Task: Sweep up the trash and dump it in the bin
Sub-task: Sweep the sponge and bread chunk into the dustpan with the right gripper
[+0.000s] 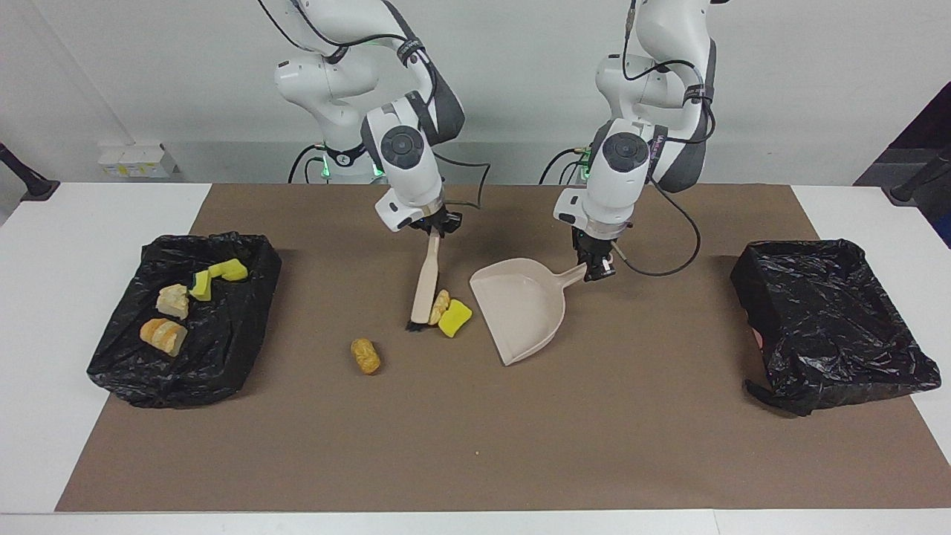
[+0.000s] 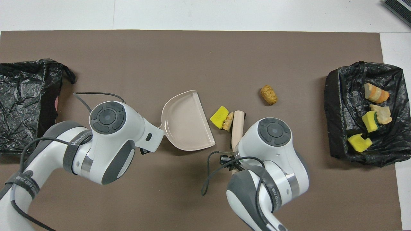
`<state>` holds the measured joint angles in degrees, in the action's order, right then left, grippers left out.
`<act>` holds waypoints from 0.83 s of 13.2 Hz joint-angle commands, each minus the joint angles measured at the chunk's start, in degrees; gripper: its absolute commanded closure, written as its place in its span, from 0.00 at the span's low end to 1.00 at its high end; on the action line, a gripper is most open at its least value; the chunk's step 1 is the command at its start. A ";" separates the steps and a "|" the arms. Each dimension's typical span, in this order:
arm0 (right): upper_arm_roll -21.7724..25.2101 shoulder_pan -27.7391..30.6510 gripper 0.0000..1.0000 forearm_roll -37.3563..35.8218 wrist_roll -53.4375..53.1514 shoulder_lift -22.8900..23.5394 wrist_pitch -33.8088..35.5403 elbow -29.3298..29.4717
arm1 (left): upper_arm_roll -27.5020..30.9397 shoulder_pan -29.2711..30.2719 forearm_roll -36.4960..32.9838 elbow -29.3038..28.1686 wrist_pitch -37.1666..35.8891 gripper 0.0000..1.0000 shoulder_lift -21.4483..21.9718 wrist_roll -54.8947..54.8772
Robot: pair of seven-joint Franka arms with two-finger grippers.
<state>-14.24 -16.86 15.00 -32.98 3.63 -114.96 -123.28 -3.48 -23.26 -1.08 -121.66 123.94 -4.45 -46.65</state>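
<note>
Right gripper [image 1: 437,229] is clamped on the brush [image 1: 426,286], bristles beside two trash pieces [image 1: 449,312]; left gripper [image 1: 596,272] is clamped on the dustpan [image 1: 520,305] handle.

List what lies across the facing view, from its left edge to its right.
Bin with four trash pieces → brown bread lump → brush → yellow sponge chunk → dustpan → second black-lined bin.

My surface [image 1: 74,245] carries a brown mat [image 1: 475,446]. On the mat: two black-lined bins [image 1: 186,327] [image 1: 832,319], a dustpan [image 1: 520,308], a yellow sponge chunk [image 1: 455,318] touching a bread lump [image 1: 439,305], another bread lump [image 1: 365,356] lying apart.
</note>
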 commanded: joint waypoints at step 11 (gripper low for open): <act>0.27 -10.04 1.00 1.19 -0.51 0.94 1.76 7.17 | 0.75 0.14 -0.41 -2.08 2.45 1.00 1.72 3.93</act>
<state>-14.29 -27.87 17.56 -34.77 4.45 -114.56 -116.99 -3.09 -23.14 -1.08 -121.78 124.62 -4.42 -44.02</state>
